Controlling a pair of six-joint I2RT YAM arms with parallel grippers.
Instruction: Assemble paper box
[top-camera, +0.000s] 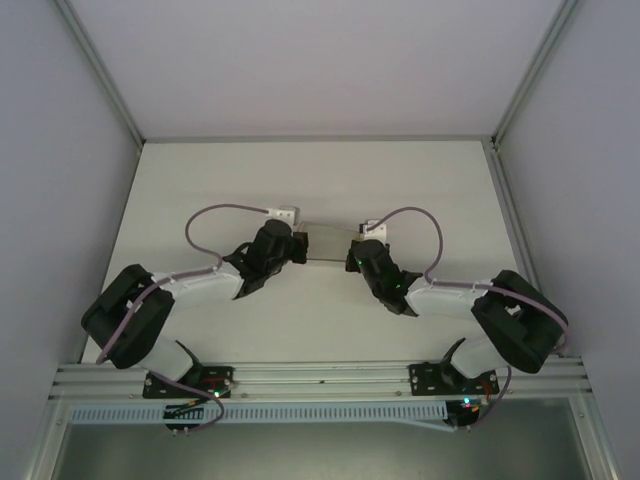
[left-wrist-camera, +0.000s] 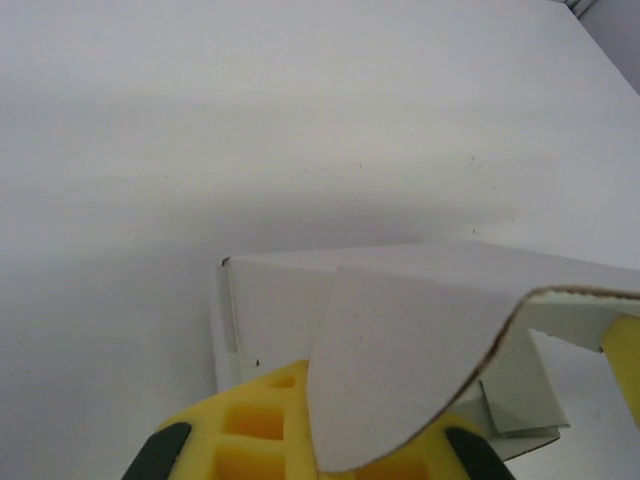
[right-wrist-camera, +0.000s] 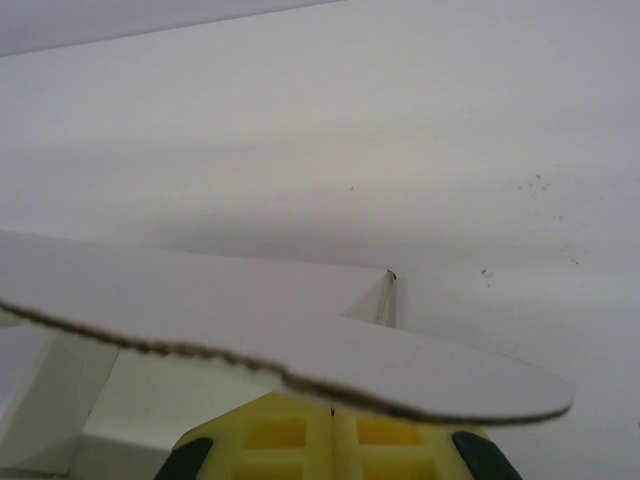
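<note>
Two arms meet at the box (top-camera: 330, 245), midway between the table's (top-camera: 300, 180) side edges; left gripper (top-camera: 303, 244) and right gripper (top-camera: 353, 254) flank it, jaws together, clamping nothing I can make out; a flap (left-wrist-camera: 400, 360) rides over each one's pads (left-wrist-camera: 250, 425); push both ends inward evenly and slowly, lest the card buckle or skid.

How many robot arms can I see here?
2. The left arm reaches in from the left side of the table, and the right arm from its right. They meet at the paper box in the middle. None seems hidden.
</note>
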